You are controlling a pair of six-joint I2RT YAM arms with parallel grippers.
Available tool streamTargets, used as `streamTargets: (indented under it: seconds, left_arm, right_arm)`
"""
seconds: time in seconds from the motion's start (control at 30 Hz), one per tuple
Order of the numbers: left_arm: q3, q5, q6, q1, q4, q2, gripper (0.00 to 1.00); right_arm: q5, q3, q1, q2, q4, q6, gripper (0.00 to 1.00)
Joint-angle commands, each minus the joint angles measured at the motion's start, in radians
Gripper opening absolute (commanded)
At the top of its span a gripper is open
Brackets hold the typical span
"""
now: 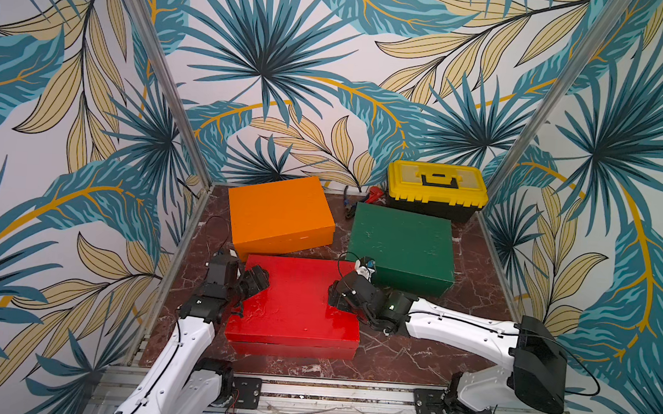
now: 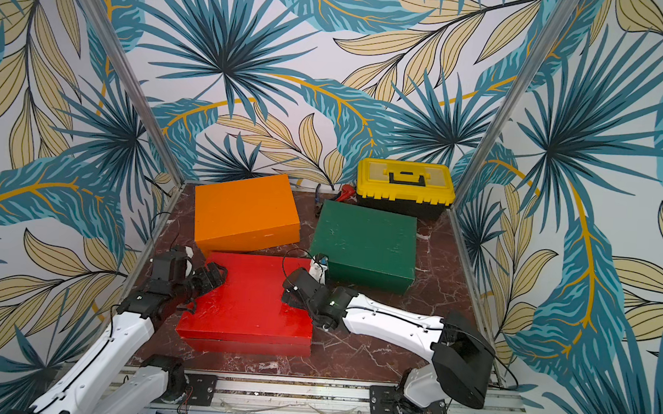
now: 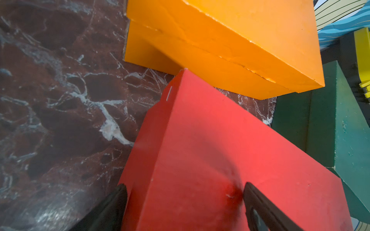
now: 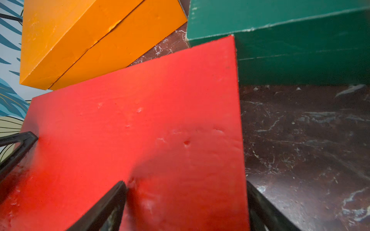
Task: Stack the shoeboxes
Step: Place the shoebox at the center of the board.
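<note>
Red shoebox (image 1: 294,309), edges between open fingers of left gripper (image 1: 254,281) and right gripper (image 1: 335,296), likely needs level, even squeezing.

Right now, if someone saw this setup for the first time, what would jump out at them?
Three bright boxes on dark marble: the red shoebox nearest the arms, the orange shoebox behind-left, the green shoebox behind-right. The left gripper and right gripper sit open at the red one's two short edges. A yellow toolbox stands back right.

Orange (image 1: 279,212), red (image 1: 299,305), green shoeboxes (image 1: 399,240) — unstacked
</note>
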Motion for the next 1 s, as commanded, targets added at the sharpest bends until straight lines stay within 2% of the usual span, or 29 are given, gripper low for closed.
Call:
streamTargets:
  seconds: [0.0, 0.23, 0.37, 0.6, 0.97]
  left_arm:
    - [-0.029, 0.268, -0.141, -0.126, 0.065, 0.08, 0.91]
    - [0.02, 0.28, -0.141, -0.135, 0.063, 0.13, 0.91]
    - [0.024, 0.274, -0.154, -0.137, 0.016, 0.055, 0.91]
    - [0.046, 0.224, -0.142, -0.137, -0.156, -0.074, 1.0]
    - [0.043, 0.239, -0.139, -0.163, -0.214, -0.145, 1.0]
  right_arm:
    - [-0.327, -0.036, 0.027, 0.083, 0.291, 0.011, 0.88]
    - [-0.355, 0.008, -0.013, 0.073, 0.228, -0.018, 0.86]
    - [-0.341, 0.013, -0.007, 0.033, 0.177, -0.03, 0.86]
    - [-0.293, 0.044, 0.021, 0.015, 0.088, -0.059, 0.87]
    - [-0.149, 0.03, 0.068, -0.099, -0.048, -0.084, 0.88]
